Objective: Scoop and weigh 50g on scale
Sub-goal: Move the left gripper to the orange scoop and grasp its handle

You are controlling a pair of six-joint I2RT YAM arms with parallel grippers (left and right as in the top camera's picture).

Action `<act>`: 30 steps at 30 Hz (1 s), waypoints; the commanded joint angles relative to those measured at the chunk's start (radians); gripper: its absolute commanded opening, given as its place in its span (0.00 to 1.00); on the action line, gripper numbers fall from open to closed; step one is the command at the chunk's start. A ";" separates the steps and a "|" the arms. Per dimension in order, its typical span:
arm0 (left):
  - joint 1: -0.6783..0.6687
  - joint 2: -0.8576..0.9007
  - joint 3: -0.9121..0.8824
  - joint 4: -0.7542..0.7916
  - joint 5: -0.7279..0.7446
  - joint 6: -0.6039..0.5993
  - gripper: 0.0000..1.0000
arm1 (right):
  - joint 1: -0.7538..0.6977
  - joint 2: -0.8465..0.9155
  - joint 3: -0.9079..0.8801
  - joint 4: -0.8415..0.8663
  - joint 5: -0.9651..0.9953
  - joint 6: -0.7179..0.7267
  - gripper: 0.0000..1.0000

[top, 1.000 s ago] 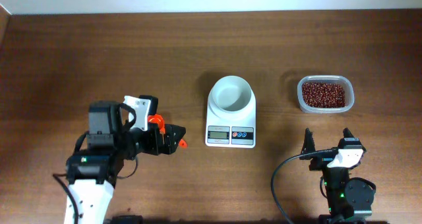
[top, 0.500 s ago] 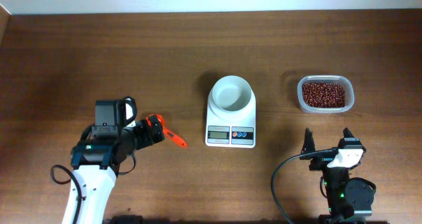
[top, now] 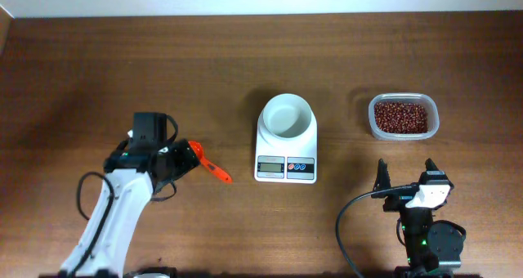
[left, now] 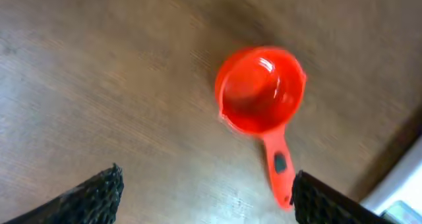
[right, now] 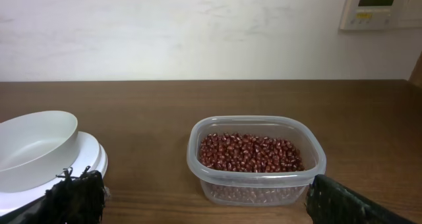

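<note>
**Scale** (top: 286, 158): mid-desk (top: 98, 65), with an empty white bowl (top: 287, 117) on top and the display facing the robot.

**Tub of red beans** (top: 402, 117): right of the scale, apart from it, uncovered.

**Red scoop** (left: 260, 92): flat on the desk left of the scale, cup up and empty, handle pointing toward the scale.

**Left hand** (left: 210, 197): fingers spread wide, pinching nothing, poised over the scoop.

**Right hand** (right: 210, 201): spread and empty, near the front edge, facing the tub.

**Step in hand (judged):** picking up the scoop; no beans have been moved.

**Handling note:** grip the handle, not the round cup. Turn the wrist so the fingers cross the handle, lower close to the desk, and close mid-handle with the cup level. The thin, flat handle may skid or flip if nipped at its tip.
</note>
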 commanded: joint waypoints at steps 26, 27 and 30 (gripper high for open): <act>-0.004 0.070 0.009 0.144 0.040 -0.172 0.00 | 0.006 -0.007 -0.007 -0.004 0.012 0.003 0.99; -0.004 0.027 0.009 0.124 0.040 -0.172 0.00 | 0.006 -0.007 -0.007 -0.004 0.012 0.003 0.99; -0.004 -0.068 0.009 0.053 0.058 -0.172 0.00 | 0.006 -0.006 -0.007 -0.004 0.012 0.003 0.99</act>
